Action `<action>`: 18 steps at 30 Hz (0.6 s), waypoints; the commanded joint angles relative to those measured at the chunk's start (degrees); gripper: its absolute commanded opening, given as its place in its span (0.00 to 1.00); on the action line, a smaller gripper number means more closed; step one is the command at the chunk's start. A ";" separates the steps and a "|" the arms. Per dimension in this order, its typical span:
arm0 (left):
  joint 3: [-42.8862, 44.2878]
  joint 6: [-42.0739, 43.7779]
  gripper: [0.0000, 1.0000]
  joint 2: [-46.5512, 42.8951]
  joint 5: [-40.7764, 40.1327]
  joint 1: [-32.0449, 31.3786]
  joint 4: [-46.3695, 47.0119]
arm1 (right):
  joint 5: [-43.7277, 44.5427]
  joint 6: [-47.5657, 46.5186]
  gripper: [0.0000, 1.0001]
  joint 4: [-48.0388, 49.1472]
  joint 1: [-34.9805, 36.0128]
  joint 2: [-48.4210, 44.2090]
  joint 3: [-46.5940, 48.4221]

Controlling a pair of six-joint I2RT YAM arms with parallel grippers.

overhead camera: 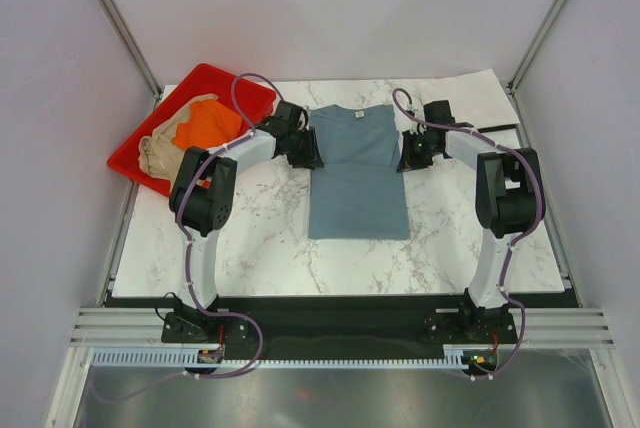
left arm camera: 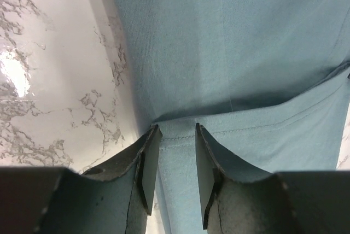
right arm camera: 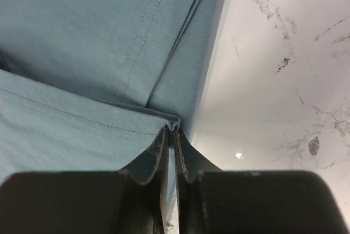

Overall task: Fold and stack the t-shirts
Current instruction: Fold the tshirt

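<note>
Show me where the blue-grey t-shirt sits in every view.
Top external: blue-grey t-shirt spread flat at the centre of the marble tabletop.
Left wrist: upper right, hem reaching between the fingers of the left tool.
Right wrist: left side, folded edge pinched in the right tool.
Shared landmark: marble tabletop.

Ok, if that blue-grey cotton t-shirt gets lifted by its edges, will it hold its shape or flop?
Probably floppy: the blue-grey cotton t-shirt lies flat with soft folded edges, so it should sag between grip points. Likely light: the right pincer pinches only a thin fold.
</note>
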 commanded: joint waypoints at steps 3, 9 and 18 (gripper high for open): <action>0.21 1.87 0.45 -4.82 0.21 0.59 -0.90 | 3.11 4.71 0.26 0.57 -0.46 -6.61 0.80; -4.51 0.91 0.50 -17.21 4.69 0.59 -2.22 | 4.00 8.76 0.51 -9.62 -0.46 -14.08 0.72; -26.40 -2.00 0.49 -29.87 7.95 -1.51 -1.00 | 2.85 16.66 0.52 -9.90 0.51 -28.05 -18.95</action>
